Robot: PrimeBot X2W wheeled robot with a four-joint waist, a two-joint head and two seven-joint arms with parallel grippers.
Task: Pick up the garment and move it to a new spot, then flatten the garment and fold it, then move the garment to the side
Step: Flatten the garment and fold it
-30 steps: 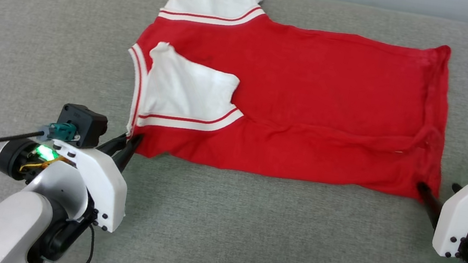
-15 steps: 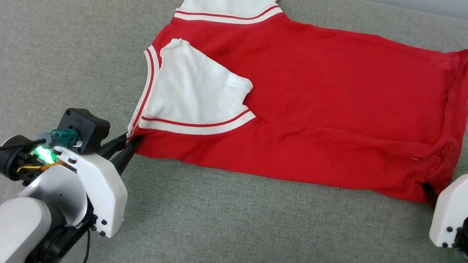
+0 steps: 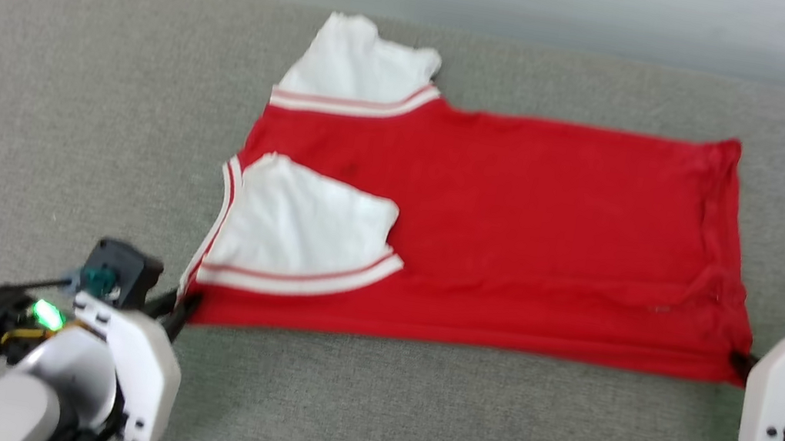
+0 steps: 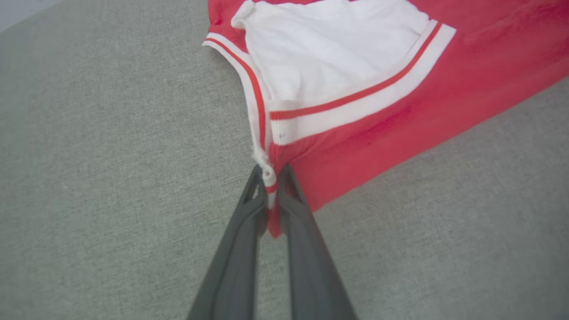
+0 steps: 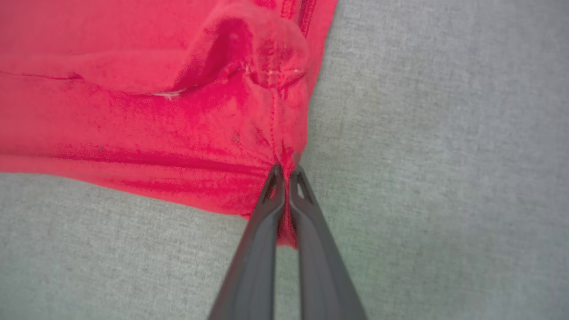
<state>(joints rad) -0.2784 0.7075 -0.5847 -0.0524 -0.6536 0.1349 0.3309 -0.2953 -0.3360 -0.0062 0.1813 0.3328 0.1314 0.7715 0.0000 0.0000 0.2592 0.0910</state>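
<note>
Step in hand, as judged: pulling the shirt nearer and flattening it. Both near corners were taken and the cloth was being drawn taut.

The red jersey-style T-shirt with white short sleeves and striped trim (image 3: 500,229) lay spread at the centre of the grey woven cushion surface (image 3: 64,125), neck end toward 9 o'clock and hem toward 3 o'clock.

- Left gripper (image 4: 270,171): jaws clenched on the shirt's 7 o'clock corner, where red-and-white trim meets red body.
- Right gripper (image 5: 286,169): jaws pinched tight on the 4 o'clock hem corner, red cloth bunched between the tips.

Next move, as judged: raise both corners together and carry the near edge toward 12 o'clock onto the far edge, keeping tension even so the cloth did not sag or slip out.

Garment's look:
- The near white sleeve (image 3: 302,226) was folded inward over the body; the far white sleeve (image 3: 361,64) stuck out at 12 o'clock.
- The body was mostly flat, with a ridge and puckering near the 4 o'clock corner.
- No lettering showed on the upward face.
</note>
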